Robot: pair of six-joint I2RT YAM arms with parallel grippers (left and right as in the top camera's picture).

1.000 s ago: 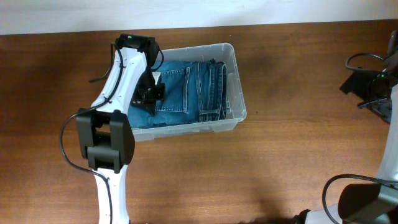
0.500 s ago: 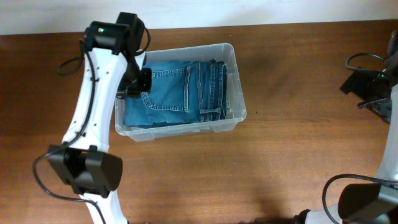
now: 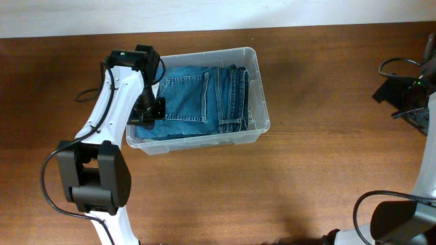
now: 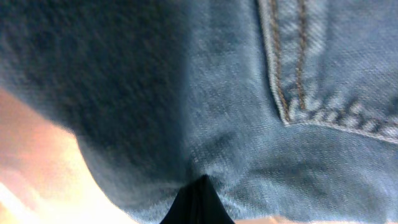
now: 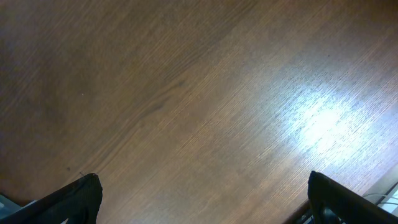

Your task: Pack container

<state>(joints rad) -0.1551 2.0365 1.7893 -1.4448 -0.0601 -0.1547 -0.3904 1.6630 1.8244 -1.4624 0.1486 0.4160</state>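
Observation:
The clear plastic container (image 3: pixel 204 141) stands on the wooden table, left of centre. Folded blue jeans (image 3: pixel 197 99) lie inside it and fill most of its floor. My left gripper (image 3: pixel 146 114) is down inside the container at its left end, on the jeans' left edge. In the left wrist view its fingertips (image 4: pixel 198 202) are together, and the denim (image 4: pixel 249 93) puckers around them. My right gripper (image 5: pixel 202 199) is open wide and empty over bare table. In the overhead view it (image 3: pixel 388 88) sits at the far right edge, well away from the container.
The table's back edge meets a pale wall just behind the container. Black cables (image 3: pixel 398 64) and the right arm crowd the far right edge. The left arm comes from in front of the container, to its left.
My left gripper has moved from the jeans' middle-left to their left edge, first back and then forward toward the container's front left corner. The left arm swung. The right arm has not moved.

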